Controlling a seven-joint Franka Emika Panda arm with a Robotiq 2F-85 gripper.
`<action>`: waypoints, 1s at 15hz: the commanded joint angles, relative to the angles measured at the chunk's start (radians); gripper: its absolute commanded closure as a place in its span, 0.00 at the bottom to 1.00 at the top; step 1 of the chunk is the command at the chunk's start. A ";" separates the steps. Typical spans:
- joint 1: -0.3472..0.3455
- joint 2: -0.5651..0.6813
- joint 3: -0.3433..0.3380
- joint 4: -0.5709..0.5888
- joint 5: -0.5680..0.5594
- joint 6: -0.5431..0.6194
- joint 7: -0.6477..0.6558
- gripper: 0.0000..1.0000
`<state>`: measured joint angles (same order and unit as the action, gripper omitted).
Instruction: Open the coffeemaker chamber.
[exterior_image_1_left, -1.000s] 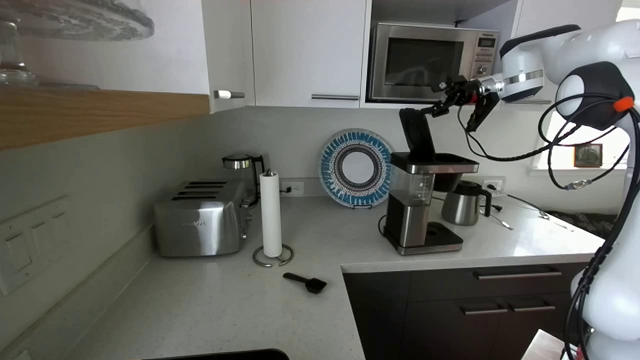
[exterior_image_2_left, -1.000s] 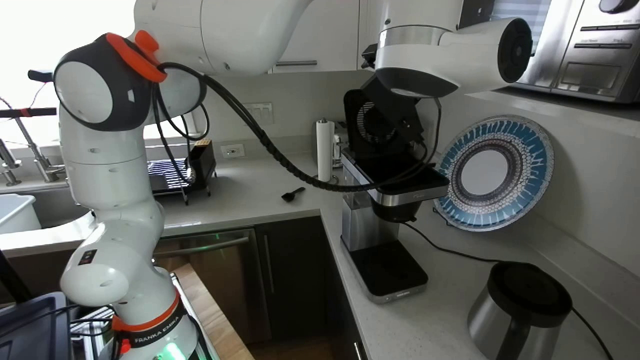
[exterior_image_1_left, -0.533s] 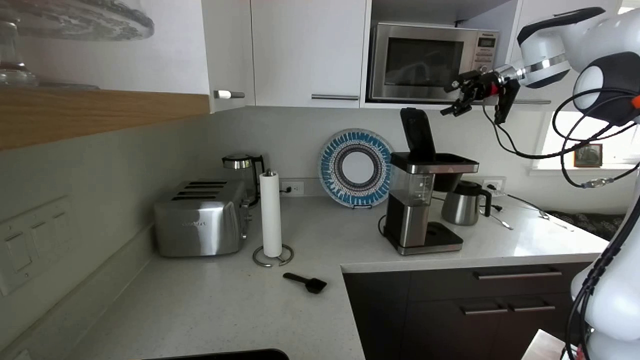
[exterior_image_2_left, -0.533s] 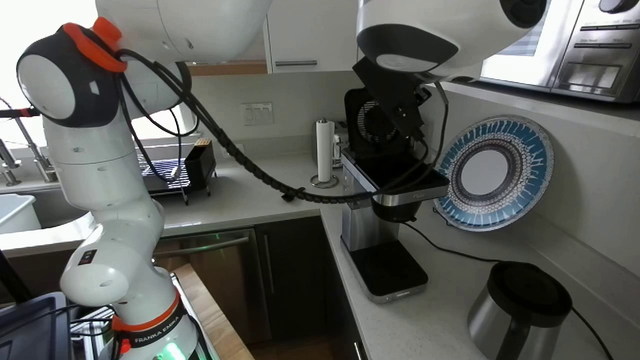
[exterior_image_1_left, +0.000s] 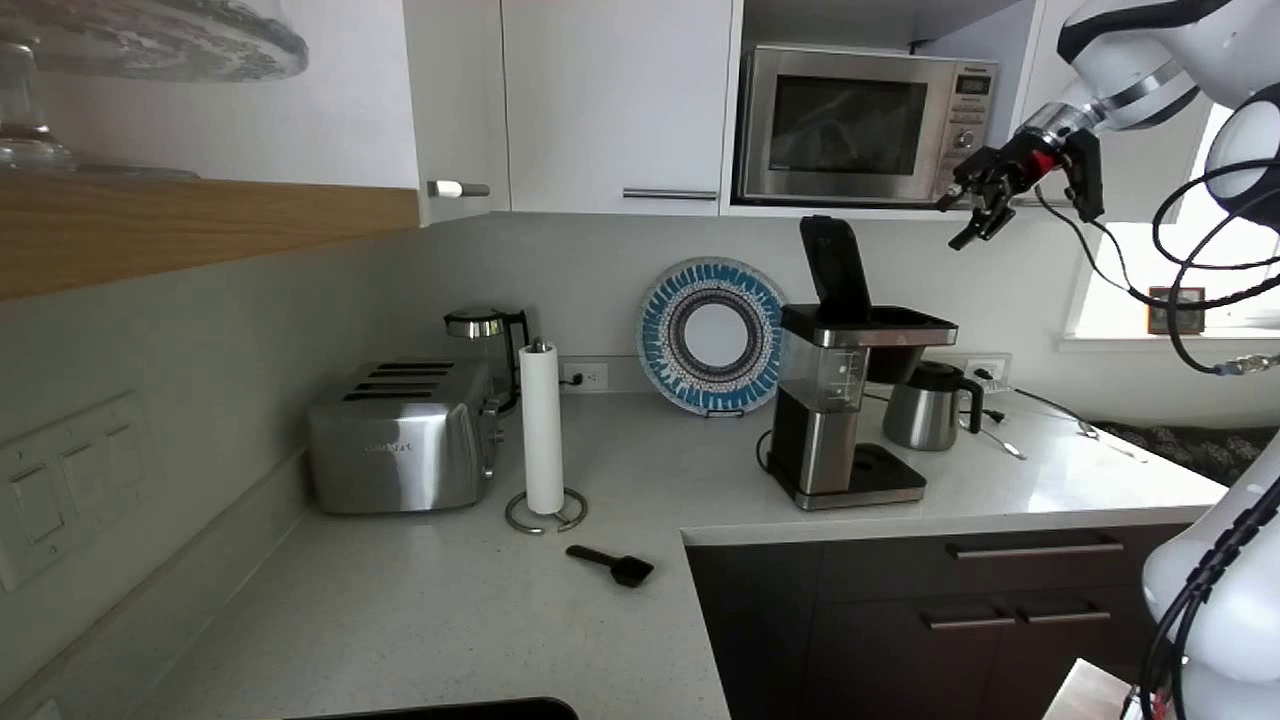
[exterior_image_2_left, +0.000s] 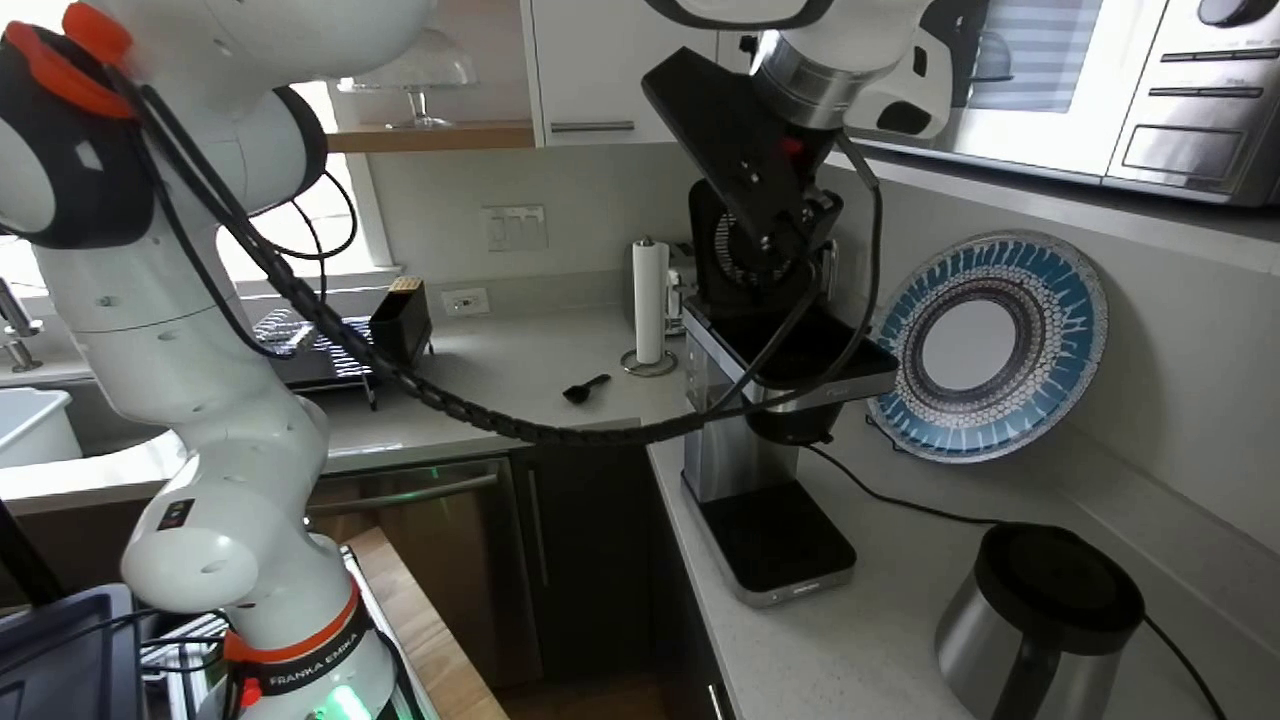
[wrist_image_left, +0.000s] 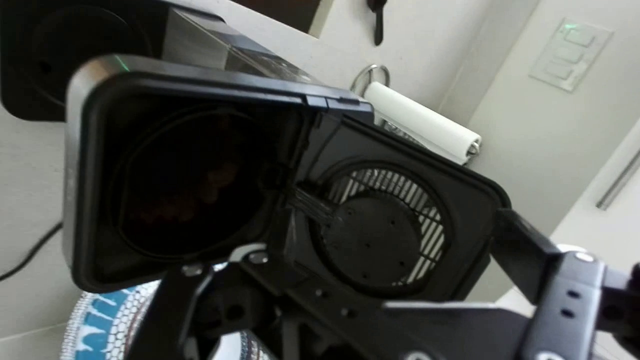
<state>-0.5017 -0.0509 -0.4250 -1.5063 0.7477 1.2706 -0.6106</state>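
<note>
The black and brushed-silver coffeemaker (exterior_image_1_left: 828, 455) stands on the counter, also seen in an exterior view (exterior_image_2_left: 735, 465). Its black lid (exterior_image_1_left: 835, 265) stands raised, tilted slightly back. In the wrist view the lid's underside (wrist_image_left: 367, 240) shows a round slotted part. The chamber (wrist_image_left: 185, 180) is uncovered, its inside dark; it also shows in an exterior view (exterior_image_2_left: 800, 335). My gripper (exterior_image_1_left: 952, 224) is open and empty, above and to the side of the lid, apart from it. In the wrist view the open fingers (wrist_image_left: 395, 225) frame the lid. Its fingertips are hidden in an exterior view.
The steel carafe (exterior_image_1_left: 922, 408) stands beside the coffeemaker. A patterned plate (exterior_image_1_left: 712, 335) leans on the wall behind. A microwave (exterior_image_1_left: 845, 125) sits above. A toaster (exterior_image_1_left: 400, 440), paper towel roll (exterior_image_1_left: 542, 430) and black scoop (exterior_image_1_left: 610, 565) are farther along the counter. The arm's cable (exterior_image_2_left: 560, 432) hangs low.
My gripper has moved away from the raised lid, back toward the robot's base, and now tilts downward. Its fingers have stayed open. The lid has stayed upright.
</note>
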 joint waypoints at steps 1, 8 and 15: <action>0.047 -0.090 0.010 -0.061 -0.178 0.042 0.062 0.00; 0.136 -0.278 0.109 -0.199 -0.541 0.279 0.301 0.00; 0.194 -0.442 0.196 -0.329 -0.757 0.264 0.476 0.00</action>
<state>-0.3386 -0.3939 -0.2513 -1.7355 0.0668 1.5225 -0.1990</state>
